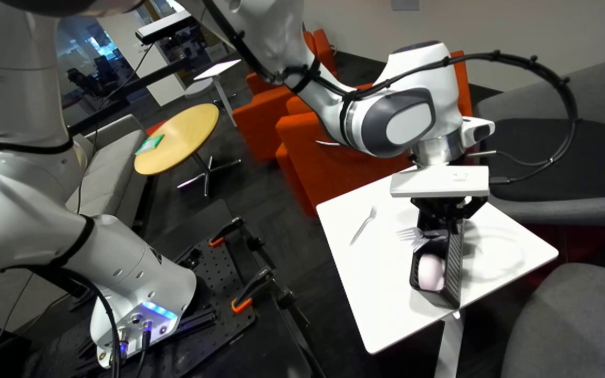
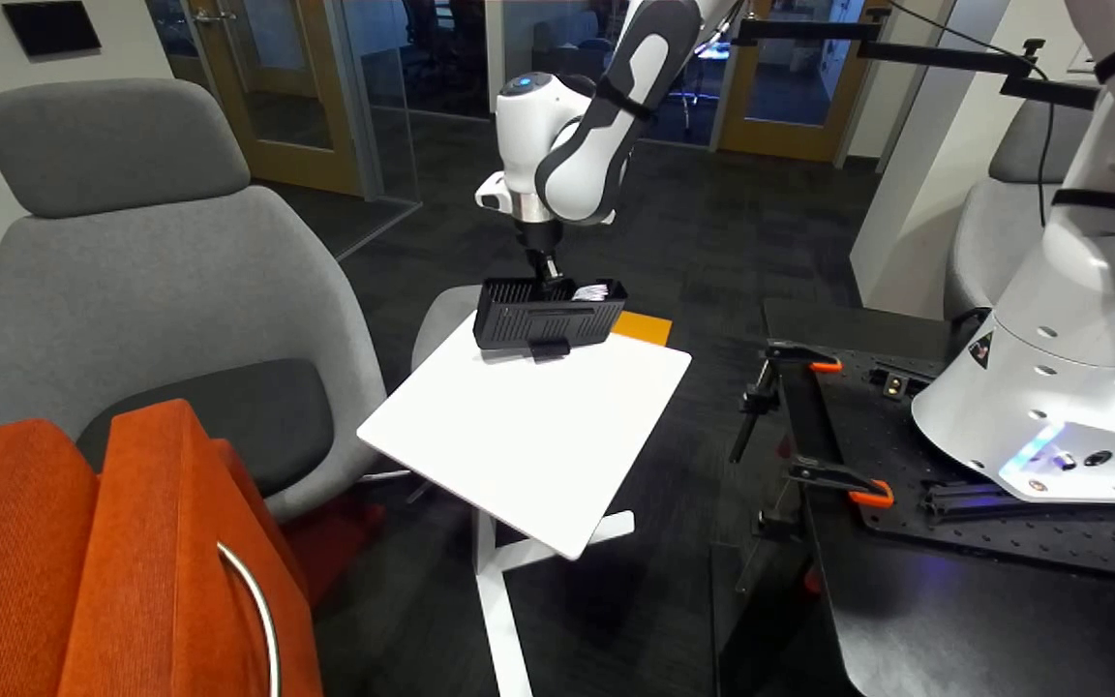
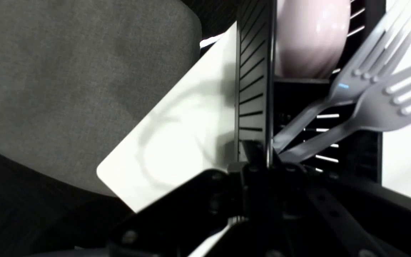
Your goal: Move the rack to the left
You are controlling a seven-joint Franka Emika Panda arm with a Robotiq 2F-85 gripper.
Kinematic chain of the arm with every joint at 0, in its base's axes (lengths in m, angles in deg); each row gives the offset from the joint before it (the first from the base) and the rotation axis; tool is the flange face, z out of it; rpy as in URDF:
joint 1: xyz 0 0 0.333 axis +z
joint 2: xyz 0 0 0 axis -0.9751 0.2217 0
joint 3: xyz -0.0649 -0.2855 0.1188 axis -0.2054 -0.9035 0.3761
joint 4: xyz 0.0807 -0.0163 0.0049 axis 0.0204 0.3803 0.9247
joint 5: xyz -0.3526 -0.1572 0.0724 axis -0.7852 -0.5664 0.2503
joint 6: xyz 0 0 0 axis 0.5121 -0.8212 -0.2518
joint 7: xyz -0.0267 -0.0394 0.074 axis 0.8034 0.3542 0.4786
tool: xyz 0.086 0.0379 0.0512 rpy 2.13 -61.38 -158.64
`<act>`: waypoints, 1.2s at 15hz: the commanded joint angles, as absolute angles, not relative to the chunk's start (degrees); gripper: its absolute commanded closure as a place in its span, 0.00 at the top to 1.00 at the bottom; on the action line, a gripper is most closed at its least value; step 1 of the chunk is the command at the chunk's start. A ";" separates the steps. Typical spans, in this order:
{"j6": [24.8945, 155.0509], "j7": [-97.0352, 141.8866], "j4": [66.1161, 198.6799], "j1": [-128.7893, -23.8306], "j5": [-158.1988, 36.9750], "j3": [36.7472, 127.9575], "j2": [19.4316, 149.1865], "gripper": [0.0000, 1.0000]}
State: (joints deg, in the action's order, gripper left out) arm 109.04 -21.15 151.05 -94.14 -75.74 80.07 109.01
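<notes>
The rack (image 1: 455, 265) is a black slotted box over the white table; it also shows in an exterior view (image 2: 504, 321) and the wrist view (image 3: 252, 85). It holds a pale pink rounded object (image 3: 312, 39) in one compartment and two grey forks (image 3: 366, 96) leaning out of another. My gripper (image 3: 267, 157) is shut on one long wall of the rack, one finger on each side. In an exterior view the gripper (image 1: 441, 207) comes down near the middle of the rack's length. A shadow lies beside the rack; I cannot tell whether its base touches the table.
The white table (image 1: 376, 299) carries a loose fork (image 1: 364, 226). Grey chairs (image 2: 180, 290) and an orange armchair (image 2: 132, 561) stand close to the table. The robot's black base bench (image 2: 954, 590) is apart from the table.
</notes>
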 commanded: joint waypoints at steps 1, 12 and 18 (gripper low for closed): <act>101.03 -28.64 148.62 -94.52 -76.89 82.57 105.79 0.01; 88.86 -39.54 138.17 -86.22 -82.82 82.83 109.86 0.01; 90.96 -40.89 136.81 -81.36 -88.57 82.57 113.51 0.01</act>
